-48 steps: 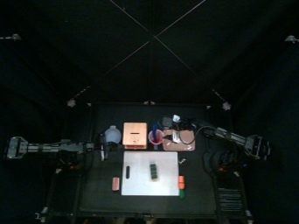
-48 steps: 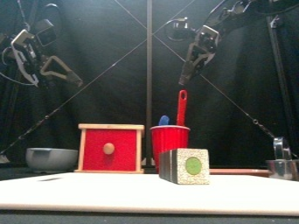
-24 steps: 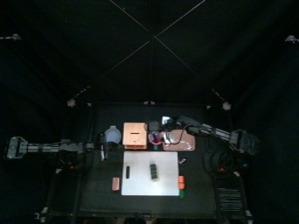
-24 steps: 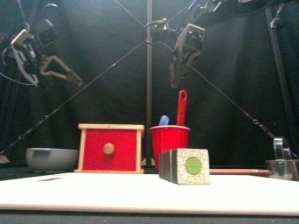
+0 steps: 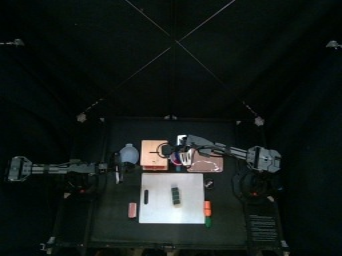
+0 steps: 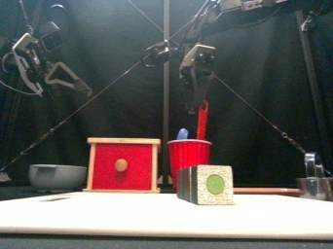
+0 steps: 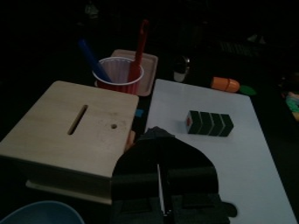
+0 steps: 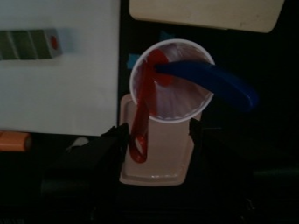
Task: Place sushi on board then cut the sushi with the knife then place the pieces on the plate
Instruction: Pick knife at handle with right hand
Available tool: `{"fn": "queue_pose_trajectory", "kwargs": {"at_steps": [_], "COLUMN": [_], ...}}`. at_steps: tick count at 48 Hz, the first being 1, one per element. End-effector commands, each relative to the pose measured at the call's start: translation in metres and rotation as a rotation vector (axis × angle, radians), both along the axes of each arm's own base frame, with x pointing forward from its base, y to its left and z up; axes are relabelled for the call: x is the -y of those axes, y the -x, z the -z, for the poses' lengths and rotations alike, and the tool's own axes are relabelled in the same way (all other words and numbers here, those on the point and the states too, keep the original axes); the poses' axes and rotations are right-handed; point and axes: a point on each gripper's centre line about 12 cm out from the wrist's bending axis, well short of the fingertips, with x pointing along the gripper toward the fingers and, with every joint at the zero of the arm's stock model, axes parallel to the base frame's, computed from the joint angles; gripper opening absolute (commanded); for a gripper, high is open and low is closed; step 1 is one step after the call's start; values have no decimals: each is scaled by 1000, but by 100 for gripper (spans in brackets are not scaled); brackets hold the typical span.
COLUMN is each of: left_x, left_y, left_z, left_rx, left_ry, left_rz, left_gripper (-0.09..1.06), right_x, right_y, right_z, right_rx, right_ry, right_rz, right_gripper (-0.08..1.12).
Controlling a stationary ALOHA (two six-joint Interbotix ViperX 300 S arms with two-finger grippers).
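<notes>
My right hand (image 6: 196,88) hangs open directly above the red cup (image 6: 189,160), aligned to take the red knife (image 6: 202,117). The sushi roll (image 6: 205,185) lies uncut on the white board (image 5: 190,206). My left hand (image 6: 53,73) is parked clear, closed and empty.

– How is the light?

– Dim. From above, the black curtain (image 5: 171,50) swallows nearly everything, and the white cutting board (image 5: 174,195) shows palest.

– And at table height?

– Light falls from overhead. The board glows brightest along its near edge, and the red cup (image 6: 189,156) is evenly lit against darkness.

– The wrist cameras?

– The right gripper (image 8: 158,138) is a soft dark silhouette. Between its open jaws the cup's inside looks washed out. Just past the jaws the blue knife (image 8: 222,87) is smeared. The left gripper (image 7: 162,171) is a dark mass with a faint sheen, and the wooden box (image 7: 76,122) just ahead is gently lit.
</notes>
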Motion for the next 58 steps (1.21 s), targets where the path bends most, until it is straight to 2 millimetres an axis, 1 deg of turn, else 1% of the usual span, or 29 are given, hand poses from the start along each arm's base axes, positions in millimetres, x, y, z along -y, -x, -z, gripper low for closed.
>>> {"fn": "queue_pose_trajectory", "kwargs": {"at_steps": [1,9,16,36,51,58], "left_x": [-1,-1,-1,-1,-1,-1], "left_y": [-2,-2,-2,-2,-2,-1], "left_z": [-5,-5,-4,-4,-3,-1], "left_rx": [16,16,12,10,7,4], "left_ry": [-7,-7,-4,-3,-3,-2], "left_rz": [-2,-2,-3,-3,-3,-3], "left_gripper": [-2,-2,-2,-2,-2,-2], "right_x": [0,-9,-9,-5,-3,-2], "right_y": [-4,-12,-13,-6,-2,0], "right_z": [-17,-12,-3,12,18,22], "right_rx": [16,-8,-37,-93,-122,-135], "right_ry": [62,71,74,83,103,104], "right_rz": [-15,-44,-49,-50,-52,-51], "right_gripper": [90,90,90,90,90,85]}}
